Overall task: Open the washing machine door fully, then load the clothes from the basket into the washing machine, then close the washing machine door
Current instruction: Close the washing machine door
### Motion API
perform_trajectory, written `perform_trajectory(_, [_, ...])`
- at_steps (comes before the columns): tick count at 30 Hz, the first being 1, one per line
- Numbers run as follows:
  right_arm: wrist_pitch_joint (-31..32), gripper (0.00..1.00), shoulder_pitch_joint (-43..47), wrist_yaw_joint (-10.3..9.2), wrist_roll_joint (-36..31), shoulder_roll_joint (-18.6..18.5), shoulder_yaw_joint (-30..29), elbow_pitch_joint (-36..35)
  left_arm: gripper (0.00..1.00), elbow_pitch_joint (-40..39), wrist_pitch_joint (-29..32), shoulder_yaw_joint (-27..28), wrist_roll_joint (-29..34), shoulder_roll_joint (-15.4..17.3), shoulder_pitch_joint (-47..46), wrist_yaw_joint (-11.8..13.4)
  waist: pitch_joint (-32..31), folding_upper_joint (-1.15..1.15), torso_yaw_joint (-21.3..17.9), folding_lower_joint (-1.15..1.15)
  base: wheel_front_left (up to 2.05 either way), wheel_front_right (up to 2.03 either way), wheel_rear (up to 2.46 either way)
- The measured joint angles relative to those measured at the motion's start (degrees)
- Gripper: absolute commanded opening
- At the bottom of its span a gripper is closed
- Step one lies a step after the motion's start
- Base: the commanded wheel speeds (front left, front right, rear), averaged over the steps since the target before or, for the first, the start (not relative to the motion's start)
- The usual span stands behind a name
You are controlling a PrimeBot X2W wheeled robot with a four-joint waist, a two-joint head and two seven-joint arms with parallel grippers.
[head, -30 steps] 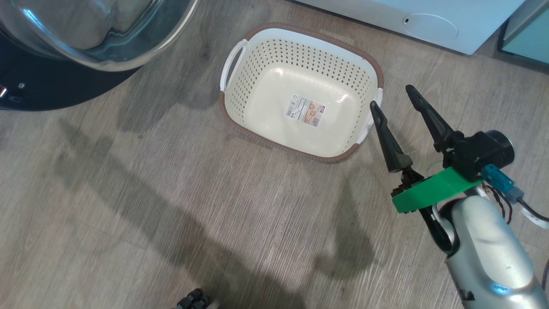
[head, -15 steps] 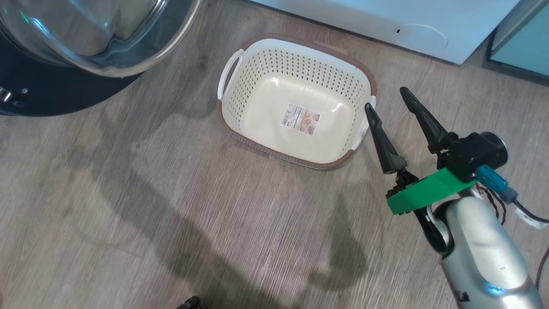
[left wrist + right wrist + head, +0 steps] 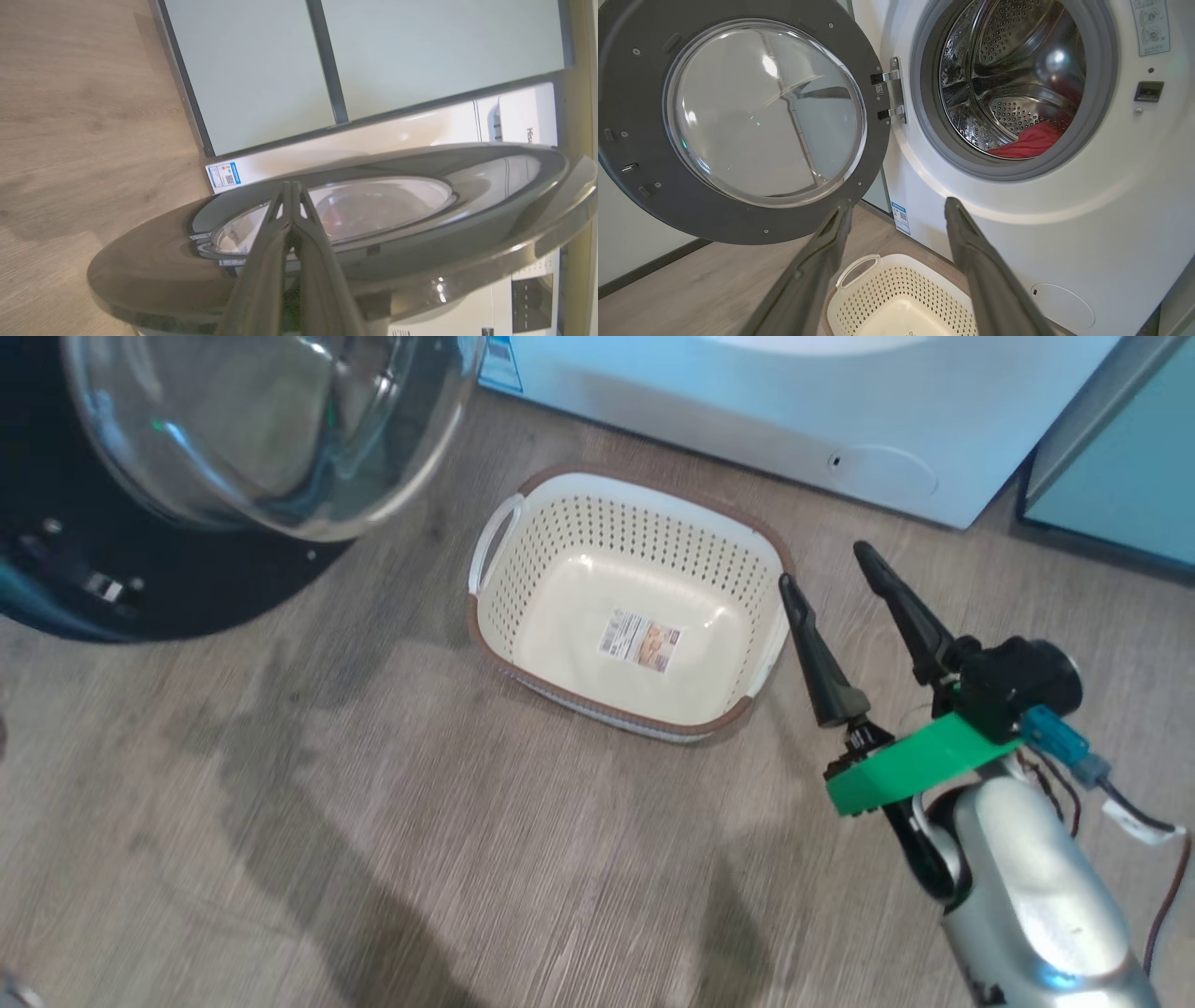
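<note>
The washing machine door [image 3: 738, 116] stands swung open to the left of the drum, its black ring and glass bowl [image 3: 271, 420] at the head view's top left. Red clothes [image 3: 1029, 142] lie inside the steel drum of the washing machine [image 3: 1017, 219]. The white basket [image 3: 523, 569] sits on the floor before the washer with only a label on its bottom. My right gripper [image 3: 825, 565] hangs open just right of the basket rim, holding nothing. My left gripper [image 3: 292, 186] is shut and points at the door's glossy outer face [image 3: 420, 242]; whether they touch I cannot tell.
A pale teal cabinet [image 3: 1120, 457] stands right of the washer [image 3: 747, 411], whose round filter cover [image 3: 882, 471] sits low down. Wood-look floor [image 3: 420, 821] spreads in front of and left of the basket. Pale cabinet panels [image 3: 257, 70] stand behind the door.
The camera has tilted up: basket, door and washer base have slid down the picture and more of the washer shows. The right gripper stays open beside the basket.
</note>
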Motion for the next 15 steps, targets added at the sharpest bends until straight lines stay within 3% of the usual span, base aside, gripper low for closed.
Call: perform_trajectory(15, [0.0,1.00,5.4,0.00,1.1,1.9,-0.2,0.6,0.00,-12.7,12.2,-9.1,-7.6,-5.8,13.2,0.0,-7.6,0.00,-2.0,0.00,0.00,0.00,0.00])
